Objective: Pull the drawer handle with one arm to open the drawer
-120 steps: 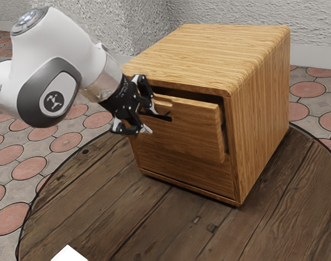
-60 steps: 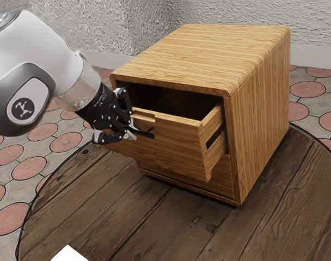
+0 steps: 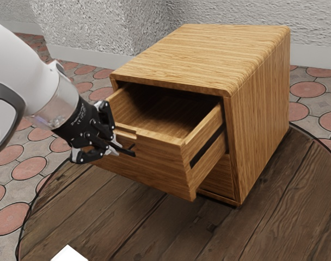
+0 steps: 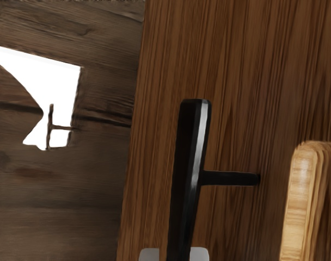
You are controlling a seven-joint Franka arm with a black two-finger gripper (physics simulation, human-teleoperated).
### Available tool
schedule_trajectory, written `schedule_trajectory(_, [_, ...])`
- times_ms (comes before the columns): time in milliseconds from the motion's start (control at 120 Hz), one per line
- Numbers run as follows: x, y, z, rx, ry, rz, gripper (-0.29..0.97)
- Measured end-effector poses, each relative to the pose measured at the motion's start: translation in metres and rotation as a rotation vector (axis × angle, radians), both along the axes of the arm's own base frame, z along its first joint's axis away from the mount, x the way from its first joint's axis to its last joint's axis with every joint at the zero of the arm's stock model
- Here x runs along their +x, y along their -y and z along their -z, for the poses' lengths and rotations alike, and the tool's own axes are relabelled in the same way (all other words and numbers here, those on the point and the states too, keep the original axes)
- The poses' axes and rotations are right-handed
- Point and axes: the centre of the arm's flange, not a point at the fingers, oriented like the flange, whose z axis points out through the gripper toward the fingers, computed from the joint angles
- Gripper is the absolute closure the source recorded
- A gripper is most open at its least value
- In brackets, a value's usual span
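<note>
In the exterior view, the cabinet (image 3: 220,60) stands on the far right of the round wooden bench (image 3: 154,223), and its drawer (image 3: 154,163) juts well out towards the exterior view's near left, its hollow inside open to see. The arm comes in from the exterior view's left, and the claw (image 3: 112,148) sits right at the drawer front with its fingers pressed in on the black handle (image 3: 127,153), pinching it as far as we can judge. The bar's long axis runs level across the front, crosswise to the rails, so we judge that whatever travel is left calls for a straight draw away from the cabinet, towards the near left, with no twist. In the wrist view, the handle (image 4: 190,179) runs straight out from the hand, with one stub joining it to the drawer front (image 4: 236,81). Beyond the panel's edge lies the dark bench (image 4: 62,206) with a white patch (image 4: 51,92) on it
</note>
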Motion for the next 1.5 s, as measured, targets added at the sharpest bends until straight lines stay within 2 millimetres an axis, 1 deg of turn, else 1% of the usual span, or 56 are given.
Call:
schedule_trajectory(108, [-0.012,0.004,0.003,0.003,-0.005,0.000,0.79])
schedule_trajectory(258, [-0.031,0.002,0.001,0.001,0.002,-0.010,0.78])
schedule_trajectory(500, [-0.047,0.003,0.002,0.000,0.004,-0.017,0.79])
schedule_trajectory(683, [-0.067,0.000,0.000,0.002,0.017,-0.032,0.78])
schedule_trajectory(917, [-0.072,0.000,0.002,0.001,0.009,-0.036,0.78])
schedule_trajectory(1067, [-0.073,0.001,0.001,0.005,0.017,-0.036,0.64])
schedule_trajectory(1200, [-0.073,0.008,-0.002,0.020,0.028,-0.033,0.52])
schedule_trajectory(1300, [-0.076,0.018,-0.005,0.039,0.040,-0.022,0.46])
schedule_trajectory(1392, [-0.077,0.024,-0.007,0.046,0.048,-0.016,0.42])
schedule_trajectory(1450, [-0.078,0.033,-0.013,0.056,0.062,-0.002,0.40])
schedule_trajectory(1500, [-0.081,0.050,-0.023,0.072,0.086,0.022,0.39])
